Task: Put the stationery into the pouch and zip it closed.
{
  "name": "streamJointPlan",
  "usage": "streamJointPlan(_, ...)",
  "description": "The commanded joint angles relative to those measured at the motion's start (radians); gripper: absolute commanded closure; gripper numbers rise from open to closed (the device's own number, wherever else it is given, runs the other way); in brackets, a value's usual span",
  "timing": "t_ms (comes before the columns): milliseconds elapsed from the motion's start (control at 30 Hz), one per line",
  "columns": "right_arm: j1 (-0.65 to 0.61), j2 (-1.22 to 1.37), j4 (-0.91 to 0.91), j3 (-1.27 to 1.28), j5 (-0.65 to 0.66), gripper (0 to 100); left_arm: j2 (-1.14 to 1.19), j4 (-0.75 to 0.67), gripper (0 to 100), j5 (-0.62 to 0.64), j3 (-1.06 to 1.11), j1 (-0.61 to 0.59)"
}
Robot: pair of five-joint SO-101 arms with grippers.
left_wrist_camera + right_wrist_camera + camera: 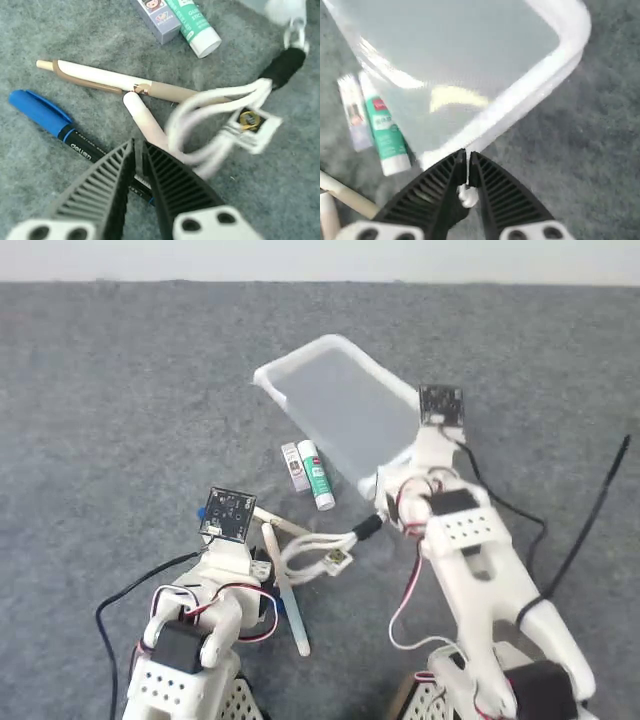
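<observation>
Pouch pinched at its near edge by right fingers
Left fingers — nearly closed, empty — are held above pens.

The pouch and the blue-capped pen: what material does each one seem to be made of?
The pouch looks like soft translucent plastic with a frosted, faintly shiny finish. The grey surface shows dimly through it, and its rim is opaque white. The blue-capped pen seems to be hard, smooth plastic: the cap carries a slight shine and the barrel is black.
</observation>
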Motion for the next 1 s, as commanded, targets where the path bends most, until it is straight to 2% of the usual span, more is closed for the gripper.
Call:
streamJointPlan(0, -0.001, 0.025, 0.2, -0.253, -0.023, 99.3, -0.012, 0.005, 98, -0.002, -0.012, -0.003)
streamJointPlan(133, -0.024, 0.07, 0.403, -0.399, -0.025, 99.1, -0.012, 0.005, 98, -0.002, -0.012, -0.003)
streamJointPlan(233, -0.071, 0.101, 0.441, -0.408, -0.037, 94.6, -0.012, 0.005, 98, -0.002, -0.012, -0.003)
streamJointPlan(367, -0.156, 0.14, 0.44, -0.364, -0.189, 84.7, -0.012, 0.005, 98, -0.002, -0.012, -0.003)
streamJointPlan(467, -0.222, 0.176, 0.447, -0.361, -0.244, 80.9, -0.012, 0.005, 98, -0.002, -0.012, -0.003)
streamJointPlan(600, -0.263, 0.257, 0.44, -0.367, -0.304, 80.1, -0.012, 0.005, 98, -0.002, -0.012, -0.003)
streamJointPlan(967, -0.246, 0.444, 0.397, -0.367, -0.342, 80.3, -0.012, 0.005, 98, -0.002, -0.012, -0.003)
